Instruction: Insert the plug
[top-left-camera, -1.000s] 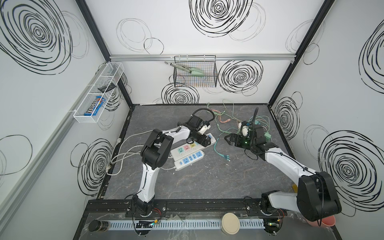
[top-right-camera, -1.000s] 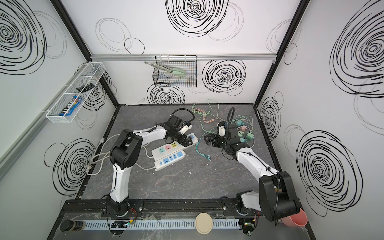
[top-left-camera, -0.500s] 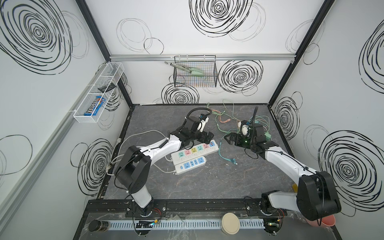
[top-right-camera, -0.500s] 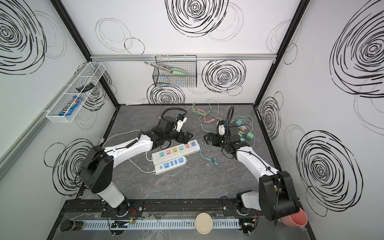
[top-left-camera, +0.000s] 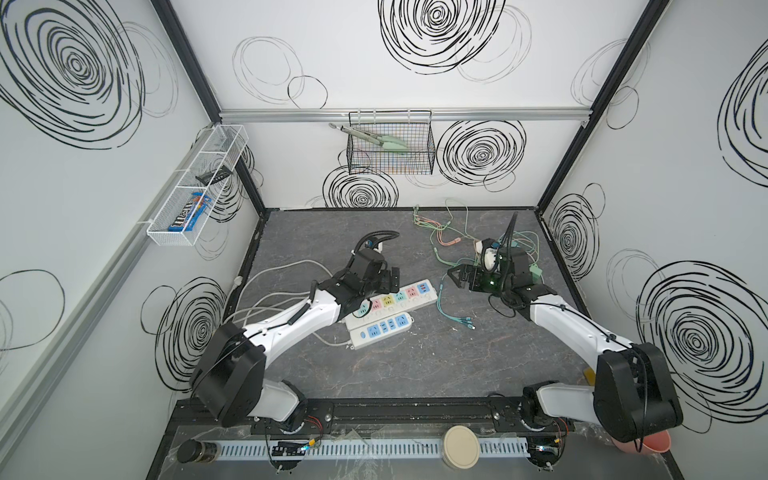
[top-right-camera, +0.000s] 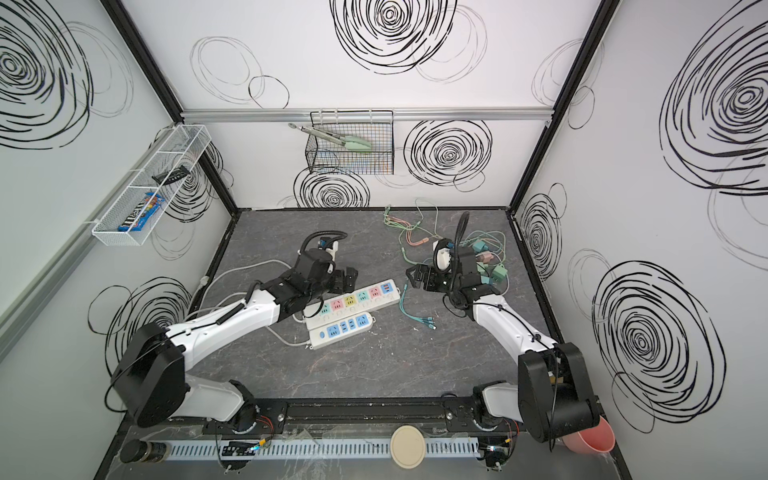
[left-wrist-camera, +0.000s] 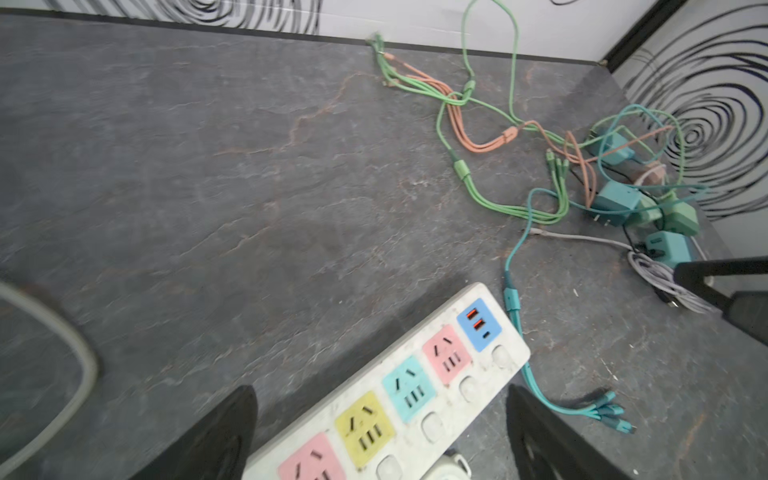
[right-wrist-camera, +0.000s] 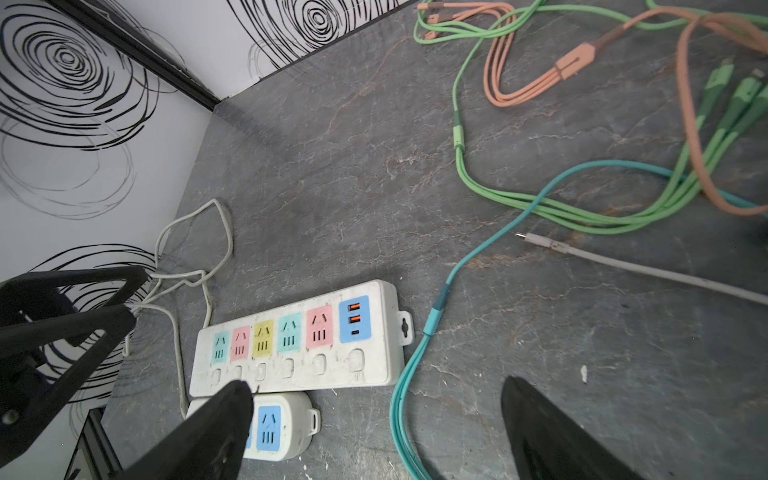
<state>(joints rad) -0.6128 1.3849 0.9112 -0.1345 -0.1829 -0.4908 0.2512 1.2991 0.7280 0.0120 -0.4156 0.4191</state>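
Plug (left-wrist-camera: 615, 201) on table (left-wrist-camera: 208, 166), left claw (top-left-camera: 390, 279), right claw (top-left-camera: 457, 277) spread

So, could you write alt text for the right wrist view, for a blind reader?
A white power strip with pastel sockets lies on the grey table, just ahead of the open right gripper. A teal cable runs beside its USB end; green cables and orange cables lie beyond.

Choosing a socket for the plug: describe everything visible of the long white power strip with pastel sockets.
The long white plastic power strip lies flat, face up, on the grey stone-look table. Five empty sockets, teal, pink, yellow, teal, pink, then a blue USB panel; a button below each; an end tab. A shorter white strip lies alongside.
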